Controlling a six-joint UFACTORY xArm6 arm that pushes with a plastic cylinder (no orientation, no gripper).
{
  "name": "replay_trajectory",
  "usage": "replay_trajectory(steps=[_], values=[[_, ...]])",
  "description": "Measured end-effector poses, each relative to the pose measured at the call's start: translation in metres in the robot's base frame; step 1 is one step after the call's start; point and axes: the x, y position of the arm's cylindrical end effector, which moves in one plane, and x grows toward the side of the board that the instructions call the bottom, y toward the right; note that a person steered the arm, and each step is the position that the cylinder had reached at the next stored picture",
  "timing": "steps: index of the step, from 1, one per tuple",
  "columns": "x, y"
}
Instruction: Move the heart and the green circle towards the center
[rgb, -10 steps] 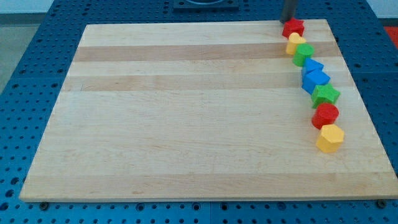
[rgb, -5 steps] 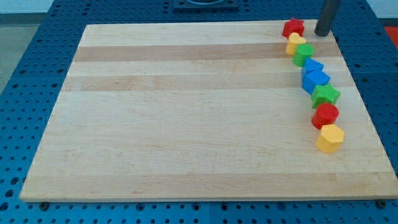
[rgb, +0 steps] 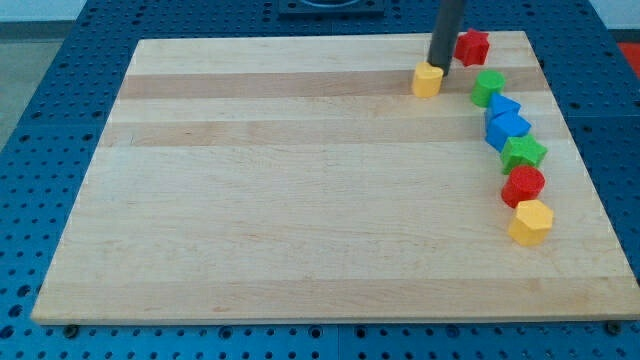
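The yellow heart (rgb: 428, 79) sat near the far edge, right of centre, apart from the row. My tip (rgb: 438, 66) stood touching its far-right side, holding nothing, so the heart lay to the tip's near left, toward the centre. The green circle (rgb: 488, 87) waited further right, beside the red block (rgb: 472, 46).

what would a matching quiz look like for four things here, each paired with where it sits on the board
Things:
1. small yellow heart block
2. red block by the rod
3. green round block
4. yellow hexagon-like block

Places:
A. lowest in the column at the view's right
B. just below-left of my tip
C. nearest the board's top edge, right of the rod
D. just above the blue blocks

Pairs: 1-B, 2-C, 3-D, 4-A
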Motion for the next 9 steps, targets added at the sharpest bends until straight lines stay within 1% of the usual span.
replay_trajectory(steps=[1,3,4,5,6,8,9], values=[[0.0,0.003],[0.0,0.061],[0.007,0.092],[0.032,0.102],[0.043,0.096],[0.045,0.049],[0.056,0.021]])
